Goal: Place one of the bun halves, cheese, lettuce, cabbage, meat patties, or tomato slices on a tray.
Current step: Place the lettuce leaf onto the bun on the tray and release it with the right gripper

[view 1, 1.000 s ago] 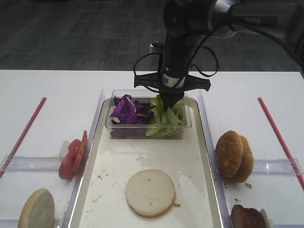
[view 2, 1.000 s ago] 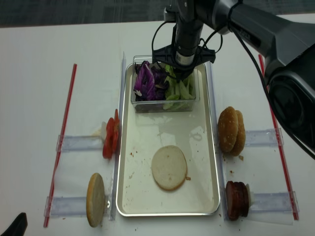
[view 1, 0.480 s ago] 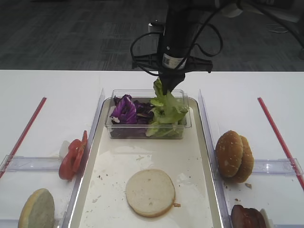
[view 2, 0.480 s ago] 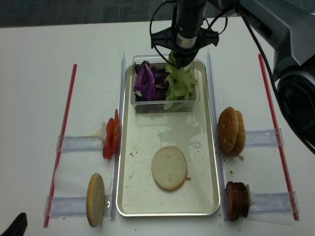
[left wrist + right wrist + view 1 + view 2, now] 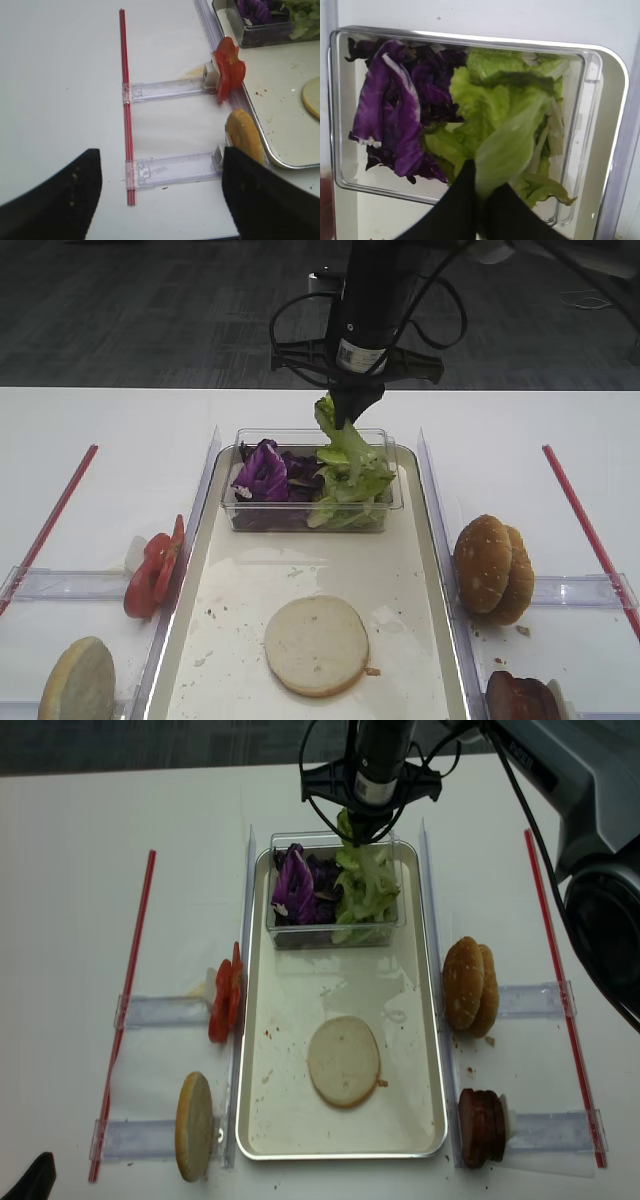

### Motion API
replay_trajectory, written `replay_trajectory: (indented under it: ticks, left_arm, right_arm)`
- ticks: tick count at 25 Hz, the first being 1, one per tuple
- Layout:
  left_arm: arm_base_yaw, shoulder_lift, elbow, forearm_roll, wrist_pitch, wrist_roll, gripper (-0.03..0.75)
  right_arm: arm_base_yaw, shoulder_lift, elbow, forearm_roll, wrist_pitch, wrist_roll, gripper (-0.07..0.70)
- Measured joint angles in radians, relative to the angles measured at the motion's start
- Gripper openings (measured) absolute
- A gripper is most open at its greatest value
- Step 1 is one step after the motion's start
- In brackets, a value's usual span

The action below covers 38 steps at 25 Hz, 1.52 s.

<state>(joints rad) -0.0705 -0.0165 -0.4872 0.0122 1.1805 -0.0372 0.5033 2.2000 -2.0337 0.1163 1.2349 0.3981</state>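
Over the tub (image 5: pixel 312 483) at the tray's (image 5: pixel 425 570) far end, a lettuce (image 5: pixel 342 445) leaf hangs pinched in the right gripper (image 5: pixel 349 418), jaws clamped on its top edge, lower part trailing into the tub. Tub holds cabbage (image 5: pixel 262 472) on the left, more lettuce on the right. One cut-face bun half (image 5: pixel 316 644) lies mid-tray near the front edge; nothing between it and the tub. Off the tray's left rim: tomato slices (image 5: pixel 153 570), another bun half (image 5: pixel 76 681). Off the right rim: sesame buns (image 5: pixel 492 568), patties (image 5: pixel 522 699). Left gripper (image 5: pixel 160 192) hovers wide, holding nothing, over the table's left side.
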Motion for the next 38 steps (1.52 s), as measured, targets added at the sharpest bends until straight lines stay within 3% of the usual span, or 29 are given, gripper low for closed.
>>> replay_trajectory:
  ticks: [23,38]
  left_arm:
    - [0.000,0.000,0.000,0.000,0.000,0.000,0.504]
    - [0.000,0.000,0.000,0.000,0.000,0.000,0.503]
  right_arm:
    - [0.010,-0.128,0.006,0.086,0.008,-0.049,0.033]
    - [0.101,-0.355,0.350,0.111,0.008,-0.084,0.033]
